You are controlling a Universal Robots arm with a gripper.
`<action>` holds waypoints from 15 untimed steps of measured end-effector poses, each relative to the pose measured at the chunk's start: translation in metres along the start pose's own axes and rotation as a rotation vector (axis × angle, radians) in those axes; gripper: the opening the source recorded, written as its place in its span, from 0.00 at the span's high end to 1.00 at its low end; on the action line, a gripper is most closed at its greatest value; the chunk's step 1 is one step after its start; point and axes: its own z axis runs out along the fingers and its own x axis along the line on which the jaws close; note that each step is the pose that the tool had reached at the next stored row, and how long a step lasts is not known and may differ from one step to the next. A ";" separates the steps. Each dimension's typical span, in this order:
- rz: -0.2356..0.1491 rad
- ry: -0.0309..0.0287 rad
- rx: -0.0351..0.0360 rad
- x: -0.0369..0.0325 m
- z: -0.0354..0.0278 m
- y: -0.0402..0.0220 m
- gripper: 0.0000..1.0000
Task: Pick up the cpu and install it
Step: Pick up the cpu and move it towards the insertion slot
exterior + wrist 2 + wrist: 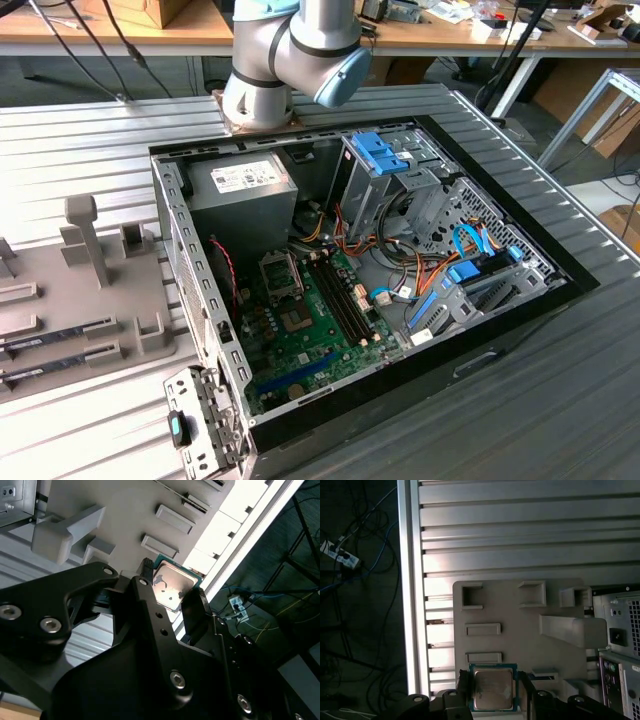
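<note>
Gripping looks underway, I judge: the gripper (174,597) has its two fingers (147,595) pressed on opposite edges of the one cpu (172,582), which sits over the grey fixture tray (520,625); whether it is lifted I cannot tell; the single motherboard socket (280,272) looks empty, so installing remains.

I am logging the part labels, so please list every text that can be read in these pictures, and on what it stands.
No text can be read.
power supply label: print is there, but too small to read.
computer case sticker: too blurred to read.
cpu: its metal top has no marking I can read.
</note>
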 end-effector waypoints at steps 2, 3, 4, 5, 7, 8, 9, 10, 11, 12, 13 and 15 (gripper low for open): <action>0.000 0.0000 0.0000 0.0000 -0.0015 0.0000 0.53; 0.000 0.0000 0.0000 0.0000 -0.0020 0.0000 0.53; 0.000 0.0000 0.0000 -0.0001 -0.0024 0.0001 0.53; 0.000 0.0001 0.0000 -0.0001 -0.0035 0.0001 0.53; 0.000 0.0001 0.0000 -0.0001 -0.0046 0.0001 0.53; 0.000 0.0000 0.0000 -0.0001 -0.0056 0.0002 0.53; 0.000 0.0000 0.0000 -0.0002 -0.0061 0.0002 0.53; 0.000 0.0001 0.0001 -0.0002 -0.0069 0.0002 0.53; 0.000 0.0000 0.0000 -0.0002 -0.0079 0.0003 0.53; 0.000 0.0000 0.0000 -0.0002 -0.0091 0.0003 0.53; 0.000 0.0000 0.0000 -0.0003 -0.0106 0.0003 0.53; 0.000 0.0000 0.0000 -0.0003 -0.0124 0.0004 0.53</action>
